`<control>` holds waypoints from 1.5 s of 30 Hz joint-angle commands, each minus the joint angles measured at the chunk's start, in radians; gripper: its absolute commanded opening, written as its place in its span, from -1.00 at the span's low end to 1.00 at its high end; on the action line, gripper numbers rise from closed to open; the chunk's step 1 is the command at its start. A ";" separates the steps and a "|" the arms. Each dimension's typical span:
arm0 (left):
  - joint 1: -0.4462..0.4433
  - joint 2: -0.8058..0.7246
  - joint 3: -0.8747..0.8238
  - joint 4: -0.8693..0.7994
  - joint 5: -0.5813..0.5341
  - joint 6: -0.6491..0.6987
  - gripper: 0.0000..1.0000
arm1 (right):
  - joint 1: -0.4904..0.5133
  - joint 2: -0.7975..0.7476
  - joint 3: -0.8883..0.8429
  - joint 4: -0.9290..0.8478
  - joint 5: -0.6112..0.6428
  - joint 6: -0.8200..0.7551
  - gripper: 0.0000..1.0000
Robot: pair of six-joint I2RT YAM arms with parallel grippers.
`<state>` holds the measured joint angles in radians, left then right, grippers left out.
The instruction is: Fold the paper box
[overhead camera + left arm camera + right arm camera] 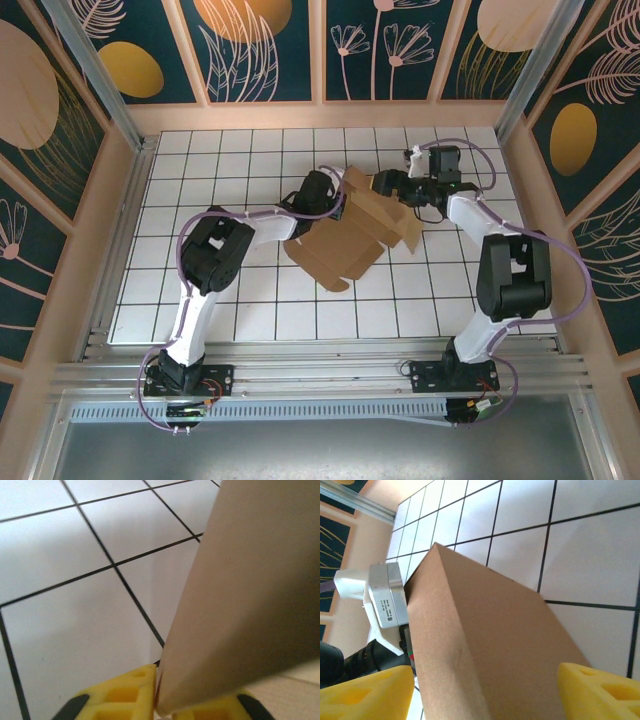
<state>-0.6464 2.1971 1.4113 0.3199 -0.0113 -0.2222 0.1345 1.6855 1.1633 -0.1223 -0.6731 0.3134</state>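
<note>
Cardboard took up the middle of the white tiled table [200, 210]. The paper box [345, 245], plain brown and only partly folded, lay about midway between the left and right edges, a little nearer the far edge than the near one. Its near part rested flat on the tiles, with a notched flap pointing toward the near edge, while its far panels stood raised.

The left gripper [320, 195] reached in at the box's far-left side. Seen from the left wrist, its yellow fingers [125, 700] stood close together, and the lower edge of a tilted brown panel was caught in the narrow gap between them, but it was opening to let go of the cardboard.

The right gripper [398, 184] met the box's far-right side, just across the raised panels from the left one. Seen from the right wrist, its own yellow fingers [597, 690] were spread wide, one on either side of a creased corner of the box. Whether either of them touched the cardboard could not be told. Past that corner, the left arm's white wrist housing [377, 597] sat just beside the panel's edge.
</note>
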 commanded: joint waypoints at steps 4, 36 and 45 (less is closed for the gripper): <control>0.011 -0.066 -0.083 0.034 -0.029 -0.055 -0.32 | -0.008 -0.076 -0.018 0.043 0.082 0.025 0.74; 0.179 0.086 0.704 -0.732 0.489 -0.114 0.30 | 0.220 -0.342 0.009 -0.395 0.640 0.748 0.61; 0.178 0.064 0.539 -0.498 0.722 -0.257 0.31 | 0.196 -0.290 -0.072 -0.190 0.622 0.814 0.52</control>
<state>-0.4713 2.3165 2.0121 -0.2920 0.5919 -0.4088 0.3393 1.3895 1.1099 -0.3992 -0.0696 1.0866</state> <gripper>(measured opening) 0.655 0.762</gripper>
